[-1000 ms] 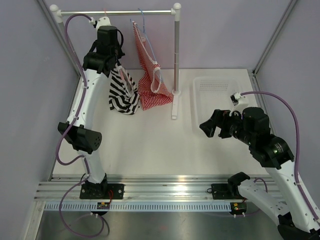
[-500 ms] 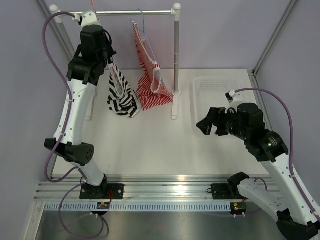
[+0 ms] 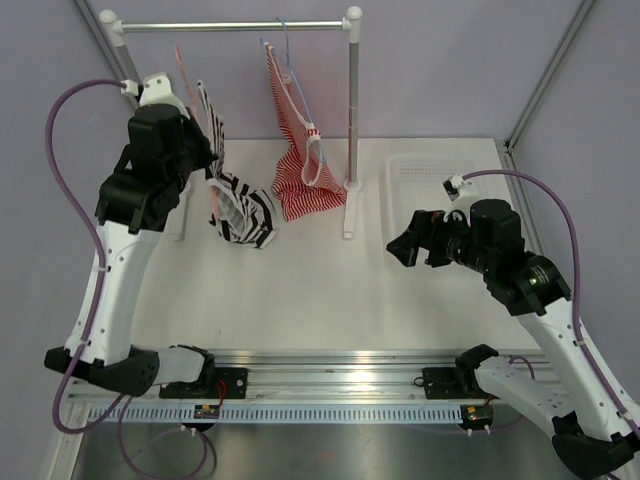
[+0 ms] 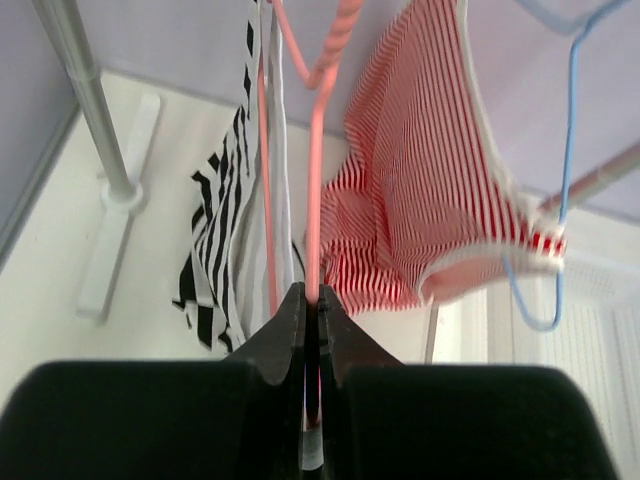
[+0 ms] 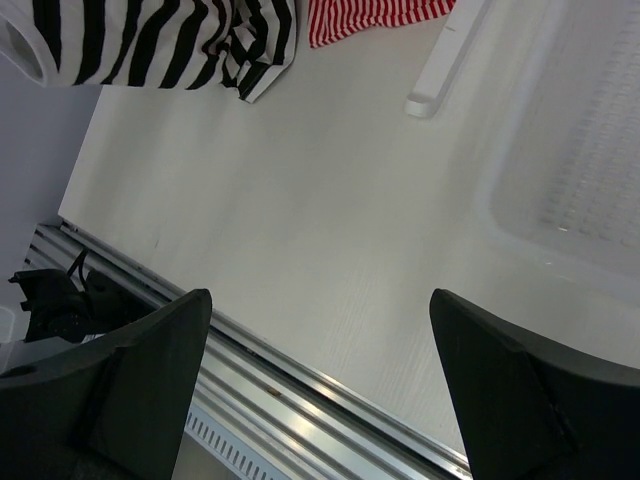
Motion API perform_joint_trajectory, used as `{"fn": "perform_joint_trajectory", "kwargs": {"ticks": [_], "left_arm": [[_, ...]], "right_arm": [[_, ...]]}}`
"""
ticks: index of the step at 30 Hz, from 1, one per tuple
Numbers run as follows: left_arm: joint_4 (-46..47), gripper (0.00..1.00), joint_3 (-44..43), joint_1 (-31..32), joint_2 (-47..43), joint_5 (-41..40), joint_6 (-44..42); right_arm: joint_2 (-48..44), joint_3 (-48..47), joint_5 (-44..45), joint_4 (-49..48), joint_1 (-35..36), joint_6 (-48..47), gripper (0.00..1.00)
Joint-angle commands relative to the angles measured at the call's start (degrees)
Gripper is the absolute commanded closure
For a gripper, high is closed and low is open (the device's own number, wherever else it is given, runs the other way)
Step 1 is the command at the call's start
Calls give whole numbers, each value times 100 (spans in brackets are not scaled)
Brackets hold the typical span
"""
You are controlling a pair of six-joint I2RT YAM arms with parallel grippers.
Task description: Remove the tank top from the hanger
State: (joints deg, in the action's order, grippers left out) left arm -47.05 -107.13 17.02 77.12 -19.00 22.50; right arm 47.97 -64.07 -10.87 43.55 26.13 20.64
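Your left end effector (image 4: 312,298) is clamped tight on the shoulder wire of the hanger (image 4: 315,200), jaws fully closed with the pink strand pinched between them. In the top view it holds the hanger in the upper left of the frame, and the hook appears to sit below the rail (image 3: 240,25), not over it. The hanger's long axis is tilted, running from the upper left down towards the centre. The tank top (image 3: 245,205) is still threaded on it and drapes down and to the right of that grip. Its bunched lower part lies low over the worktop (image 3: 320,290), though you cannot tell whether it touches. Your right end effector (image 5: 318,300) is spread wide and holds nothing. It sits at the right of the top view, well apart from the garment, with bare worktop between them. From there the black-and-white stripes lie to its left, at the upper left corner of the right wrist view. The red-and-white striped top (image 3: 300,180) hangs just beside the tank top on its right, so your free arm probably has to cross leftward and take only the black-and-white cloth.
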Motion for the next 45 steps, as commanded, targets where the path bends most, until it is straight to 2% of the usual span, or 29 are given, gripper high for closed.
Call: {"fn": "perform_joint_trajectory", "kwargs": {"ticks": [1, 7, 10, 11, 14, 16, 17, 22, 25, 27, 31, 32, 34, 37, 38, 40, 41, 45], "left_arm": [[-85, 100, 586, 74, -899, 423, 193], [-489, 100, 1352, 74, -1980, 889, 18], [-682, 100, 1781, 74, -2560, 1520, -228], [-735, 100, 1862, 74, -2840, 2062, -298], [-964, 100, 2178, 74, -3342, 3135, -562], [-1078, 100, 2336, 74, -3580, 3577, -650], [-1087, 100, 2476, 74, -3703, 3910, -651], [-973, 100, 2873, 74, -4249, 4649, -475], [-903, 100, 3145, 74, -4363, 4975, -378], [-781, 100, 3338, 74, -4425, 5055, -300], [-692, 100, 3409, 74, -4495, 5240, -229], [-700, 100, 3401, 74, -4487, 5232, -272], [-814, 100, 3340, 74, -4461, 5048, -316], [-859, 100, 3330, 74, -4451, 5055, -378], [-841, 100, 3348, 74, -4460, 5064, -361], [-824, 100, 3348, 74, -4469, 5056, -361], [-824, 100, 3348, 74, -4469, 4995, -361], [-972, 100, 3357, 74, -4399, 4485, -413]], "right_arm": [[239, -290, -643, -566, 24, -183, 2], [924, -702, -1943, -1567, 15, 70, 3], [1477, -1036, -2506, -2174, 181, 404, 7], [1801, -1289, -2446, -2262, 321, 423, 9], [2434, -1835, -2044, -2280, 1129, 379, 12], [2629, -1924, -1744, -2482, 1655, 414, 13], [2761, -1968, -1316, -2692, 1815, 405, 13], [3340, -2064, 424, -3290, 2589, 449, 17], [3814, -2485, 1399, -3178, 2862, 152, 23], [4018, -2697, 1623, -3072, 2977, 28, 25], [4344, -2961, 2175, -2888, 3012, -218, 45], [4388, -2988, 2229, -2870, 3021, -253, 59], [4379, -2997, 2378, -2817, 3038, -324, 64], [4344, -2988, 2589, -2721, 3056, -403, 64], [4353, -2988, 2625, -2712, 3047, -412, 78], [4379, -3014, 2783, -2624, 3047, -473, 88], [4388, -3023, 2810, -2571, 3047, -500, 96], [4265, -2901, 2836, -2553, 3047, -570, 98]]}}
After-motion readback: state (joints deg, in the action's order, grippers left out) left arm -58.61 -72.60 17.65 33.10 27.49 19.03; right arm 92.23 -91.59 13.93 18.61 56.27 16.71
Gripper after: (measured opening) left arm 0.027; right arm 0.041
